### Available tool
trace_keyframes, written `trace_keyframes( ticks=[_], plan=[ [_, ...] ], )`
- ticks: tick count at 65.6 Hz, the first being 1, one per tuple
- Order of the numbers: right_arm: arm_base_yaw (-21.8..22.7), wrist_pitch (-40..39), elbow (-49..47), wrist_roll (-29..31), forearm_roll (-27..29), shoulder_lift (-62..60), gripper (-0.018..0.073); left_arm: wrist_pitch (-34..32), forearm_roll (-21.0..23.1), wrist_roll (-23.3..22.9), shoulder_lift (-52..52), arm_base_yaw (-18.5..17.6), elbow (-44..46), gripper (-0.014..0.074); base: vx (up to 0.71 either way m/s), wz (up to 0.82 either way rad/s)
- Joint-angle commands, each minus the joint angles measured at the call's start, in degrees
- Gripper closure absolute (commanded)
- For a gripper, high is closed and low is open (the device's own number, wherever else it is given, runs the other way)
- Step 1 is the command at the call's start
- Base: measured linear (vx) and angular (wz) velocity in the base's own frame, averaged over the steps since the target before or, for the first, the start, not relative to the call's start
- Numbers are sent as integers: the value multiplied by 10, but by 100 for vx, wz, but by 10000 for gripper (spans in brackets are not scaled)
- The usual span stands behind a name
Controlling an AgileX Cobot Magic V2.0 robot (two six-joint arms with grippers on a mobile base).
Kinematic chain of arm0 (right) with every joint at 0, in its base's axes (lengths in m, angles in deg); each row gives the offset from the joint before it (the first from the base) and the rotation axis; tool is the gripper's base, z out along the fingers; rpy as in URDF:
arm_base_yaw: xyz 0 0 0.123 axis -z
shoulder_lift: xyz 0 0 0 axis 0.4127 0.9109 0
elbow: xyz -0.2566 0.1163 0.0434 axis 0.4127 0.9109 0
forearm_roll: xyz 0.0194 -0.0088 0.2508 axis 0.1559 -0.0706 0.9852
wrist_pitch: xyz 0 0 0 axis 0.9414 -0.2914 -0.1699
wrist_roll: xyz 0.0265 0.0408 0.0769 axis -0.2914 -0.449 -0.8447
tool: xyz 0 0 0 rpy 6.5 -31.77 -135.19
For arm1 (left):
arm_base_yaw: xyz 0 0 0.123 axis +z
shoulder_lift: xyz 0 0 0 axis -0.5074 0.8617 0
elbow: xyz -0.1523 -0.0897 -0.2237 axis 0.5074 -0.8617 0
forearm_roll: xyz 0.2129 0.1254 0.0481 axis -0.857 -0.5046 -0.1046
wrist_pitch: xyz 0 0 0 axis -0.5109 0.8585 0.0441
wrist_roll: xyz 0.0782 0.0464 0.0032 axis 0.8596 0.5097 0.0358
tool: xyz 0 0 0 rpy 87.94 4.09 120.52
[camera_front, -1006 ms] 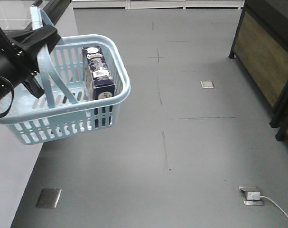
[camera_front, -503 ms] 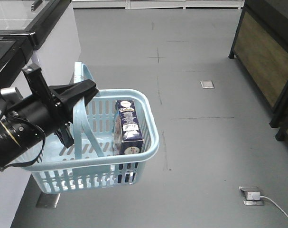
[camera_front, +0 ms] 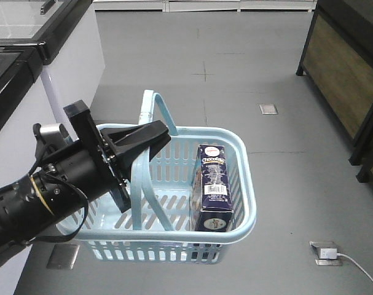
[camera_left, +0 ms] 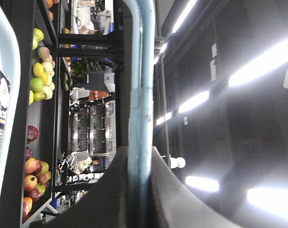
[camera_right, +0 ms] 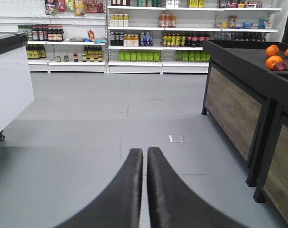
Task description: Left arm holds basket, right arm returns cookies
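One basket point(camera_front: 192, 129) (light blue), one cookie carton point(camera_front: 214, 190).

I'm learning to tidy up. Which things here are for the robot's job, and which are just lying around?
For the job:
left hand, gripping the handle of the basket
cookies, inside the basket
right hand, shut and empty

Just lying about:
oranges
shelf bottles
floor plug

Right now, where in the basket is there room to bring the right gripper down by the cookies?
Free: the floor of the basket between the hoop handle and the upright cookie carton. Crowded: left of the handle, where the left gripper clamps it and overhangs the basket. The right gripper is shut.
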Motion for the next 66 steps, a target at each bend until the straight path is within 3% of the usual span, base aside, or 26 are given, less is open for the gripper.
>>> trace_keyframes(
  ticks=[1, 20, 38, 66],
  plan=[
    [-2, -42, 10, 5, -3, -8, 566, -70, 67, 32, -22, -26, 16, 600, 0, 0],
    [-2, -42, 10, 5, -4, -8, 566, -54, 136, 83, -22, -90, 4, 600, 0, 0],
    [-2, -42, 10, 5, -3, -8, 566, -131, 232, 127, -22, -138, -62, 600, 0, 0],
    [-2, -42, 10, 5, -3, -8, 566, -147, 253, 139, -22, -184, -61, 600, 0, 0]
  ],
)
